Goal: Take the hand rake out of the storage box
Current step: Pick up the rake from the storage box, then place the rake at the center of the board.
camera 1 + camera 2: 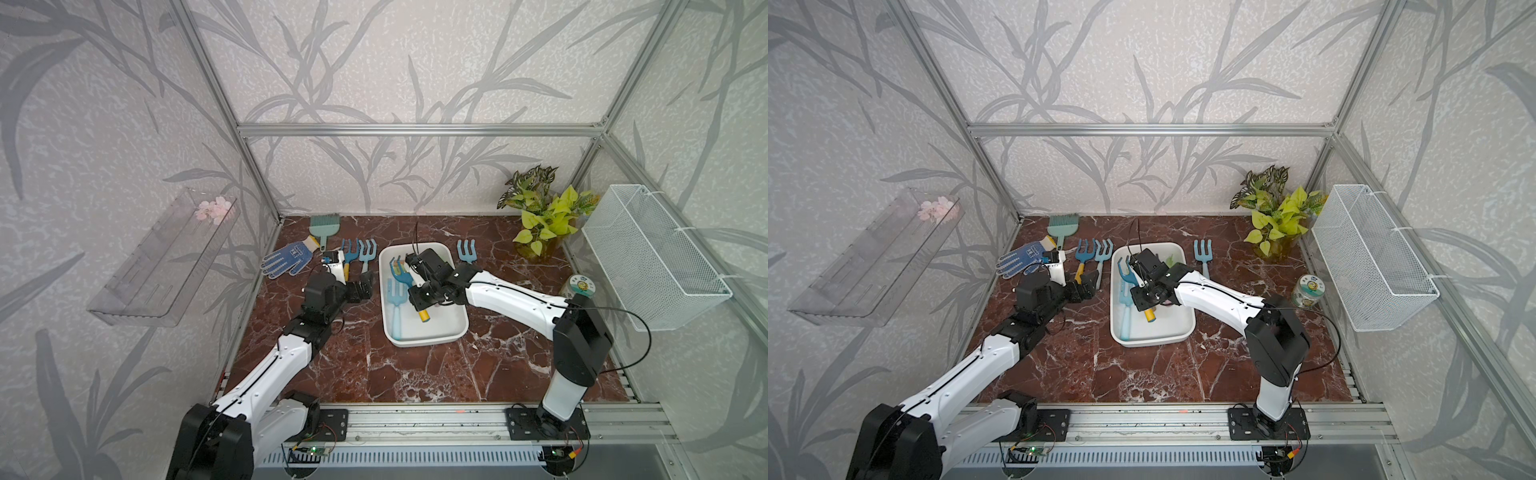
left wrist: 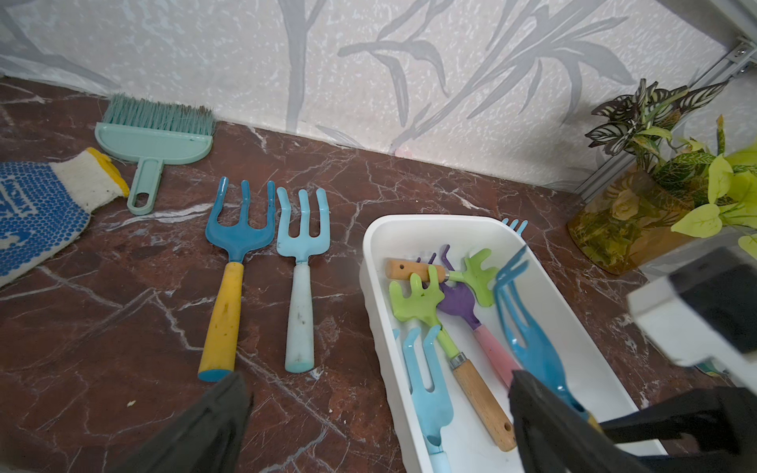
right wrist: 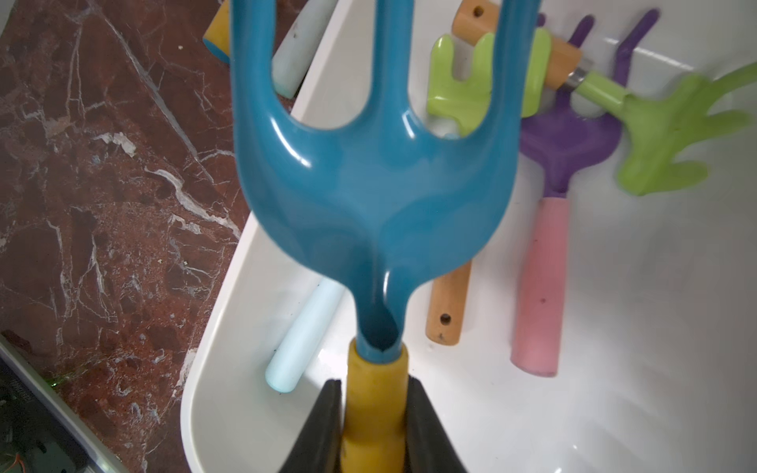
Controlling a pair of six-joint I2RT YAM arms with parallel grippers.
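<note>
The table [image 1: 415, 374] is bare on the near side of the storage box [image 1: 428, 340], and that looks like the widest room for setting anything down. Both long sides of the box are more crowded. A yellow-handled rake [image 2: 239, 233] and a pale-handled rake [image 2: 301, 241] lie just outside its left wall, and a lone blue rake [image 1: 466, 250] lies by its far right corner.

The left gripper [image 1: 362, 291] hangs just outside the box's left wall with its jaws spread wide and nothing in them. It would probably be in the way if anything left on that side.

The right gripper [image 3: 373, 393] is over the box, clamped tight on the yellow handle of the dark blue hand rake [image 3: 377, 196], right below the neck. That is likely because the handle is round and thick enough for a firm hold, and the prongs point away from the fingers.

The hand rake appears raised, prongs tilted up, yet it sits inside the box's rim. A light blue rake [image 1: 394, 297] lies beneath it. The handle end hangs lowest and could catch the rim.
</note>
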